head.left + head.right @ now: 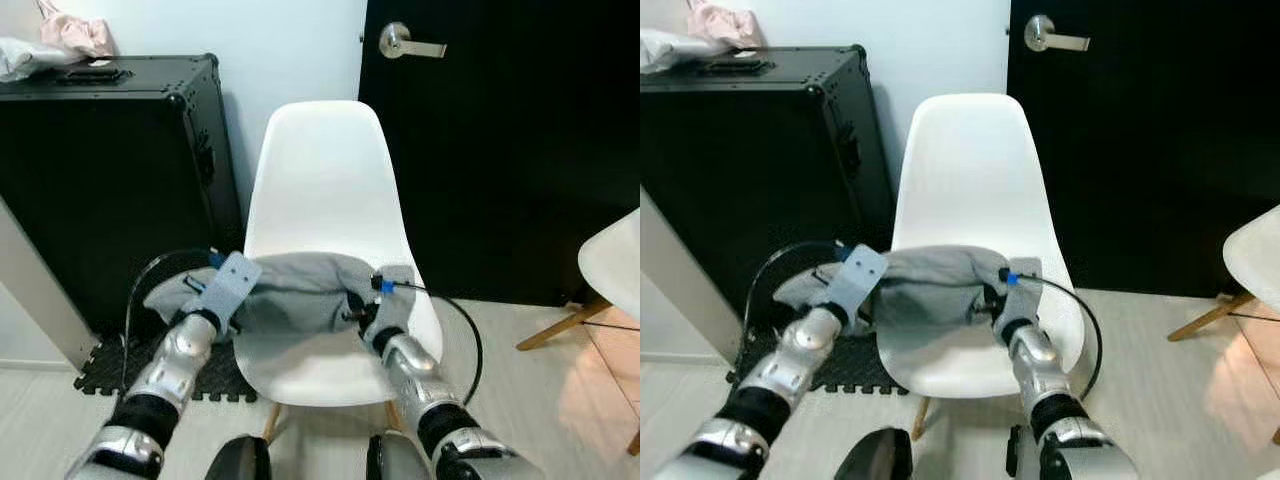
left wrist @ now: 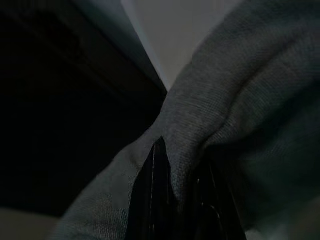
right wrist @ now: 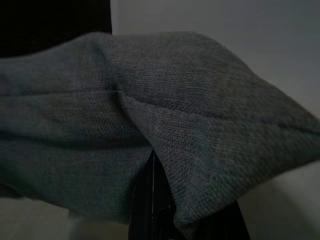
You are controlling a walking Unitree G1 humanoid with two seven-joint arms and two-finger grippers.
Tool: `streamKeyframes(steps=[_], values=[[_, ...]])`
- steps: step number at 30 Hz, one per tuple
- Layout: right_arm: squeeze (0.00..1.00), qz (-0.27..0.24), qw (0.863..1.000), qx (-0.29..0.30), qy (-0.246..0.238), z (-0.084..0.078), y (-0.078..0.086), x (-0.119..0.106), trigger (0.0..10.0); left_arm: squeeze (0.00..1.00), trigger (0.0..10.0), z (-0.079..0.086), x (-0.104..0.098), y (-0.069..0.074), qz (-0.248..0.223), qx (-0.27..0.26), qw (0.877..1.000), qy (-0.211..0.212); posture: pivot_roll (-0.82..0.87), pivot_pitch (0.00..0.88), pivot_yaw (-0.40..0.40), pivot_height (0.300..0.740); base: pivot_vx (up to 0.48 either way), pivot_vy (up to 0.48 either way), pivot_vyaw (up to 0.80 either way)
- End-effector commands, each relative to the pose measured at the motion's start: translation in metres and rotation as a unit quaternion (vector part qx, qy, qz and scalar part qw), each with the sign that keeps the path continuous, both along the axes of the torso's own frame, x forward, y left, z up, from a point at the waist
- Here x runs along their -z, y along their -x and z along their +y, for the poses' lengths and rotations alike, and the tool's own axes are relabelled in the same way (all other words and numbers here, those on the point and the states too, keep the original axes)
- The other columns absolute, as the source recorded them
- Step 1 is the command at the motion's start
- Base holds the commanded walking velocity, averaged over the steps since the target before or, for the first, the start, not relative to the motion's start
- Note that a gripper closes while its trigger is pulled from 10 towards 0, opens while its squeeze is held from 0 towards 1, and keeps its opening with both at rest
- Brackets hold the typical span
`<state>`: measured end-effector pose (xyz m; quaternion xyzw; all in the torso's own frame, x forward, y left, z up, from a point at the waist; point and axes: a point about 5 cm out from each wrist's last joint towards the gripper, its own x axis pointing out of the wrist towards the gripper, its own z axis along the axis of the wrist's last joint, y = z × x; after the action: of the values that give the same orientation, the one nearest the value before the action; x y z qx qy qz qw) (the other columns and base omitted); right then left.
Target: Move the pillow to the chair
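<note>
On the left stands a black case (image 1: 110,180) by the wall, and in front of it the left gripper (image 2: 175,195) is clenched on the left end of the grey pillow (image 1: 290,290), which hangs out past the edge of the white chair (image 1: 325,190). The pillow is in the air above the seat, probably held at both ends so that it stays level and does not sag. The right gripper (image 3: 160,210) is clenched on its right end, over the seat.

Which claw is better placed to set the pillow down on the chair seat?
Probably the right claw: it pinches the grey pillow directly over the white chair seat. The left claw pinches the end overhanging the seat's edge.
</note>
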<state>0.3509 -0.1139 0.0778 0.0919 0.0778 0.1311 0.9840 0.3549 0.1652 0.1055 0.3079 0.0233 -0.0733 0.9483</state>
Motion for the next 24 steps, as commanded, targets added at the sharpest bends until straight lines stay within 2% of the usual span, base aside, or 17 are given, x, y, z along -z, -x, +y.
streamKeyframes(steps=[1,3,5,6,8,13,18,22,24], values=[[0.0,0.006,1.0,0.022,-0.012,-0.008,0.0,0.002,10.0,0.0,10.0,0.01,-0.015,-0.006,-0.034,-0.015,0.999,-0.015,0.08,0.072,-0.015,0.585,0.0,0.0,0.0],[0.0,-0.002,1.0,0.015,-0.002,-0.005,-0.005,-0.005,10.0,0.0,10.0,0.015,-0.025,-0.014,-0.043,-0.01,0.998,-0.042,0.08,0.103,-0.021,0.58,0.0,0.0,0.0],[0.0,-0.005,1.0,0.013,0.002,-0.004,-0.007,-0.007,10.0,0.0,10.0,0.017,-0.03,-0.017,-0.046,-0.009,0.998,-0.05,0.07,0.114,-0.022,0.58,0.0,0.0,0.0],[0.0,-0.017,1.0,0.013,0.002,-0.002,-0.012,-0.016,10.0,0.0,10.0,0.02,-0.041,-0.025,-0.054,-0.009,0.997,-0.063,0.07,0.159,-0.026,0.58,0.0,0.0,0.0],[0.0,-0.02,1.0,0.014,0.003,-0.002,-0.014,-0.019,10.0,0.0,10.0,0.02,-0.045,-0.027,-0.058,-0.008,0.996,-0.071,0.07,0.165,-0.026,0.58,0.0,0.0,0.0],[0.0,-0.044,0.998,0.041,0.028,-0.008,-0.023,-0.034,10.0,0.0,10.0,0.009,-0.06,-0.036,-0.083,0.01,0.992,-0.094,0.07,0.216,-0.026,0.565,0.0,0.0,0.0],[0.0,-0.09,0.992,0.084,0.033,-0.022,-0.03,-0.053,10.0,0.0,10.0,-0.015,-0.077,-0.044,-0.136,0.039,0.979,-0.148,0.05,0.239,-0.025,0.56,0.0,0.0,0.0],[0.0,-0.118,0.986,0.117,0.024,-0.037,-0.031,-0.061,10.0,0.0,10.0,-0.043,-0.097,-0.048,-0.195,0.064,0.963,-0.172,0.05,0.243,-0.022,0.56,0.0,0.0,0.0],[0.0,-0.131,0.981,0.14,0.024,-0.046,-0.031,-0.064,10.0,0.0,10.0,-0.055,-0.104,-0.047,-0.226,0.077,0.952,-0.191,0.04,0.239,-0.017,0.56,0.0,0.0,0.0]])
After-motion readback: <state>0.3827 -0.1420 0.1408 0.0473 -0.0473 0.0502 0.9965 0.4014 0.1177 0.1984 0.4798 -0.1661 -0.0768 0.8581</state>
